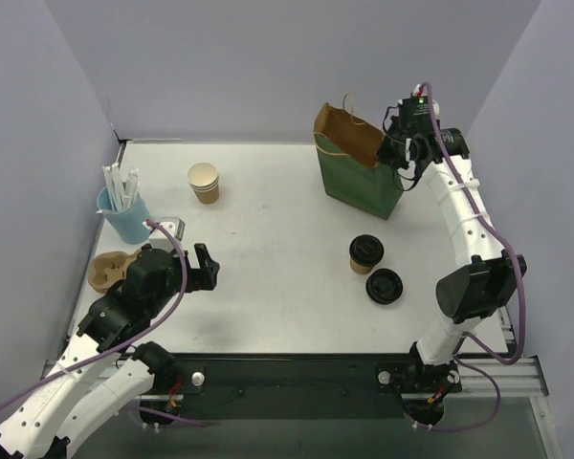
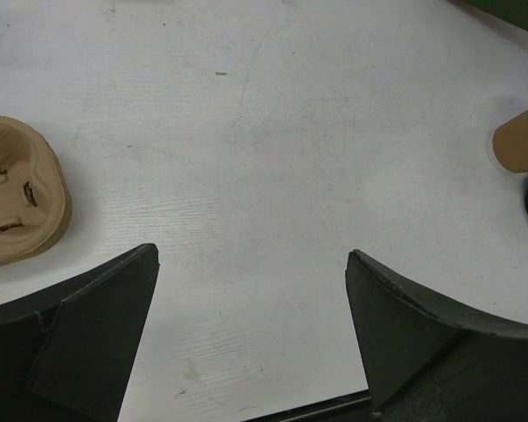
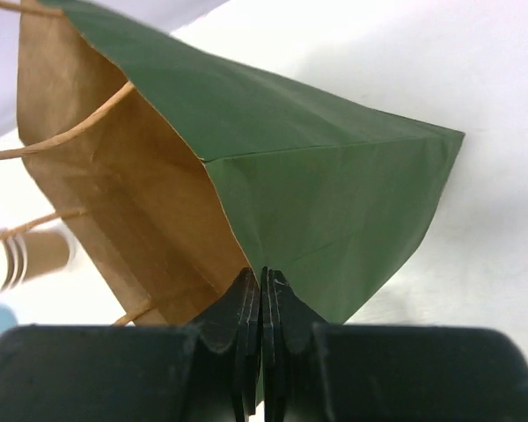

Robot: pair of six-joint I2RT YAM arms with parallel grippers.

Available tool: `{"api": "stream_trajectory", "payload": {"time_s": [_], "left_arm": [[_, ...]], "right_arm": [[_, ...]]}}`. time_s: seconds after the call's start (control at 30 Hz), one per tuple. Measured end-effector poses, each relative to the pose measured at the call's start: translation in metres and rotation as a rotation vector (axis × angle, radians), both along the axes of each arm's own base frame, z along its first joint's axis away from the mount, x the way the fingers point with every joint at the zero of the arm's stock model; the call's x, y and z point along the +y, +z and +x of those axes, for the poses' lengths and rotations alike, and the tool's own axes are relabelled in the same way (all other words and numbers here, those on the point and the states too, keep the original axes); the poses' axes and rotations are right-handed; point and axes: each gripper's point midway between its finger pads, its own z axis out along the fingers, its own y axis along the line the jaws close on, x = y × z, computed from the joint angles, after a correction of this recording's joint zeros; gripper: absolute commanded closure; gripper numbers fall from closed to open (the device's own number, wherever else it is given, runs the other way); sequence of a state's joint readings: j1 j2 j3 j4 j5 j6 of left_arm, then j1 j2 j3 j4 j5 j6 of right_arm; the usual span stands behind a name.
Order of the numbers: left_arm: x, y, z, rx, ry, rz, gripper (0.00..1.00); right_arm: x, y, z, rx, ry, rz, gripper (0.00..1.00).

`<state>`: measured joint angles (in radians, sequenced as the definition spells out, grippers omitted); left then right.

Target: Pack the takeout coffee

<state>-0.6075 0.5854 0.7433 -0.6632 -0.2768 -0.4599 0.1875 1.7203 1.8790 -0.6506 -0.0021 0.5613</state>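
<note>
The takeout coffee [image 1: 365, 253], a brown paper cup with a black lid, stands right of the table's middle, in front of the green paper bag [image 1: 359, 177]. Its brown side shows at the right edge of the left wrist view [image 2: 521, 141]. My right gripper [image 1: 394, 153] is shut on the bag's top rim at the right rear; the right wrist view shows its jaws [image 3: 264, 277] pinching the edge between the green outside [image 3: 334, 176] and the brown inside. My left gripper [image 1: 206, 268] is open and empty over bare table [image 2: 251, 255], well left of the coffee.
A loose black lid [image 1: 384, 286] lies beside the coffee. A stack of lidless tan cups [image 1: 204, 182] stands at the rear left. A blue cup of straws [image 1: 124, 212] and a pulp cup carrier [image 1: 110, 268] sit at the left edge; the carrier also shows in the left wrist view [image 2: 18, 193].
</note>
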Motion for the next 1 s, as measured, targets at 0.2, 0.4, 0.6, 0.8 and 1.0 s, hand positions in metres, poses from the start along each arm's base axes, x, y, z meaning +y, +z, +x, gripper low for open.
{"api": "stream_trajectory", "payload": {"time_s": [0.2, 0.4, 0.6, 0.8, 1.0], "left_arm": [[0.005, 0.001, 0.0, -0.009, 0.022, 0.003, 0.03], [0.009, 0.004, 0.0, -0.022, 0.045, 0.004, 0.03], [0.013, 0.004, 0.0, -0.025, 0.062, 0.008, 0.03], [0.015, 0.002, 0.0, -0.019, 0.08, 0.011, 0.03], [0.017, -0.002, 0.001, -0.006, 0.096, 0.027, 0.03]], "right_arm": [[0.055, 0.0, -0.019, 0.015, 0.146, 0.054, 1.0], [0.087, -0.009, -0.062, 0.053, 0.253, 0.115, 0.99], [0.113, -0.02, -0.108, 0.076, 0.354, 0.152, 0.96], [0.131, -0.034, -0.129, 0.105, 0.415, 0.175, 0.94], [0.135, -0.036, -0.13, 0.104, 0.444, 0.193, 0.95]]}}
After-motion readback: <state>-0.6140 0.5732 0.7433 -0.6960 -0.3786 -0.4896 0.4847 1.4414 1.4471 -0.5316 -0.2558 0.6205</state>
